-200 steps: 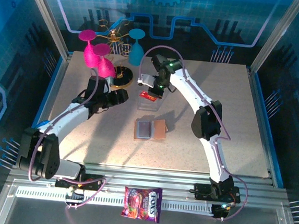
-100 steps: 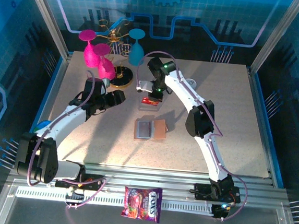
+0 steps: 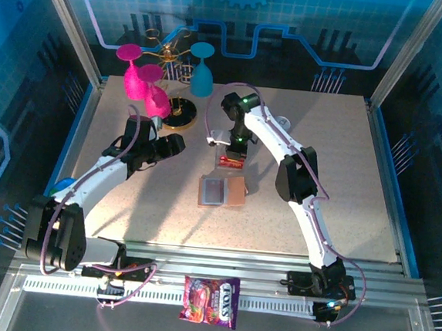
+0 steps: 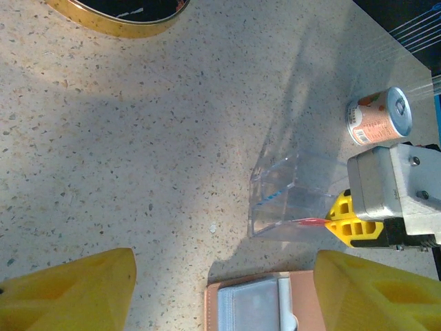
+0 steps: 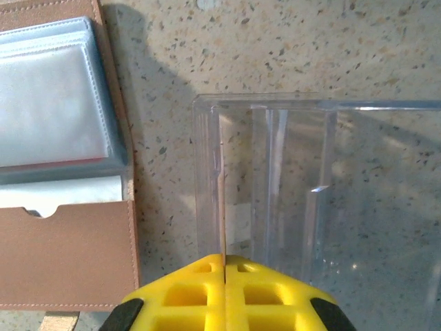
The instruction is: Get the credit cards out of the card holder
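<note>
The right fingers (image 5: 207, 293) are pressed together on a credit card (image 4: 308, 221) held on edge. From the right wrist camera it shows as a thin line running out from the seam between the yellow tips. In the top view the card is a small red patch just beneath the wrist. It hangs at the side of a clear plastic box (image 4: 286, 196) that faces the card holder (image 3: 223, 190) — whether it is already inside the wall or just against it cannot be told.

The card holder lies open and flat on the speckled surface (image 3: 337, 160), just on the near side of the box and not touching it. Its grey-blue clear pocket faces up on the left half and the tan leather panel with the notch sits on the right half. Neither arm touches it.

The left fingers (image 4: 76, 289) stand wide apart and grip nothing. They hover to the left of the box, with the holder's far edge between them in the left wrist view.

A small can (image 4: 379, 124) stands upright beyond the right wrist. A gold-rimmed black disc (image 3: 180, 114) sits at the back left of the surface, and a candy packet (image 3: 211, 300) rests on the rail between the arm bases.
</note>
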